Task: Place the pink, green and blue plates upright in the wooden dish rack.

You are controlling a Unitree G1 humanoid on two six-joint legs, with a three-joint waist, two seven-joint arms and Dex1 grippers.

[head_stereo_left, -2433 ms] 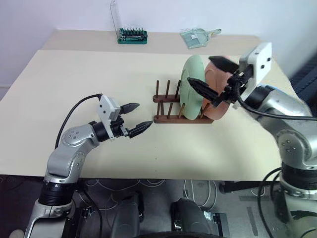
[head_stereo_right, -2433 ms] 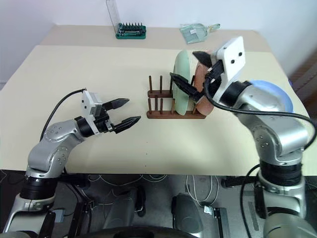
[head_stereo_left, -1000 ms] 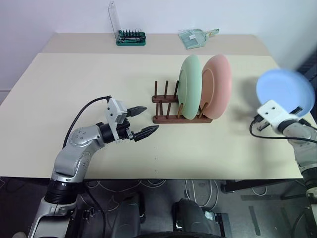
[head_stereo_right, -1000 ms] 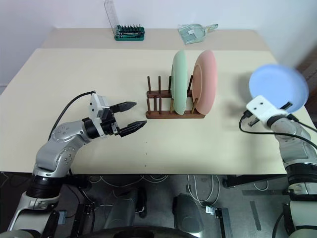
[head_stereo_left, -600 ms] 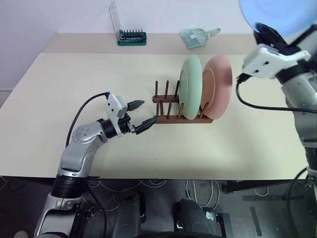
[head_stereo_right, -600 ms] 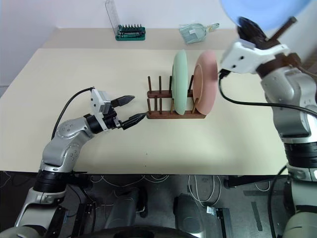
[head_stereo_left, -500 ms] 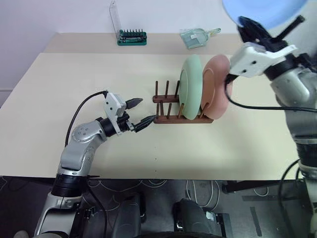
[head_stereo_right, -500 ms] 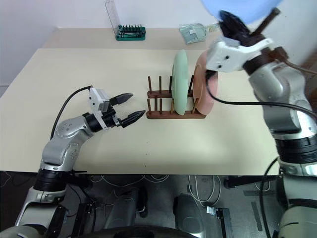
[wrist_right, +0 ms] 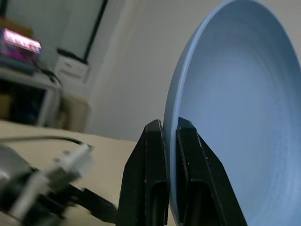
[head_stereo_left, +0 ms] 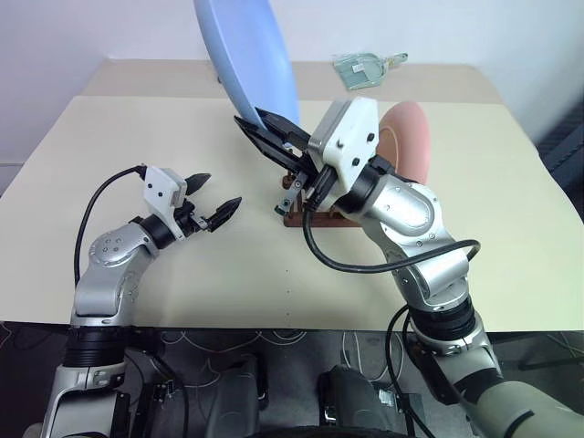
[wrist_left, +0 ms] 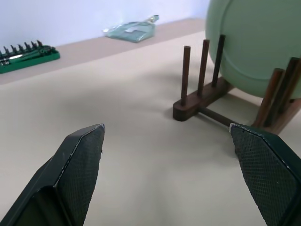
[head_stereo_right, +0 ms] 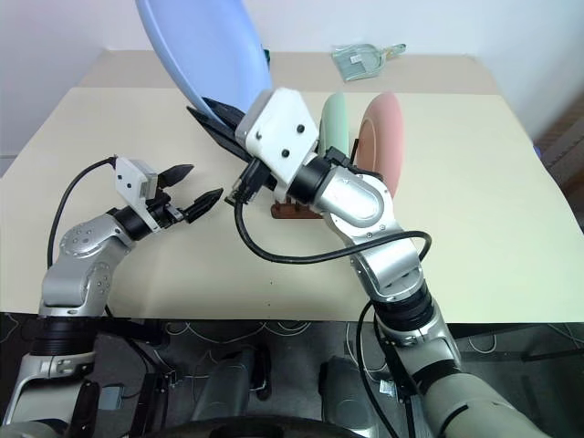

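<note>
Counting two of three done: pale green round plate (head_stereo_right: 334, 119) and pink round plate (head_stereo_right: 383, 137) upright in dark wooden pegged rack (wrist_left: 207, 101) on beige worktop (head_stereo_left: 109, 164). We carry big blue round plate (head_stereo_left: 246, 55), right hand (head_stereo_left: 274, 137) clamped on rim, above rack's free pegs. Left hand (head_stereo_left: 212, 196) spread, empty. Left: slot blue plate.

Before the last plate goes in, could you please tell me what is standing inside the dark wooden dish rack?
The dark wooden dish rack holds a green plate and a pink plate, both upright. Its front pegs near the green plate stand free; the robot's right arm covers the rack's middle from the head views.
</note>
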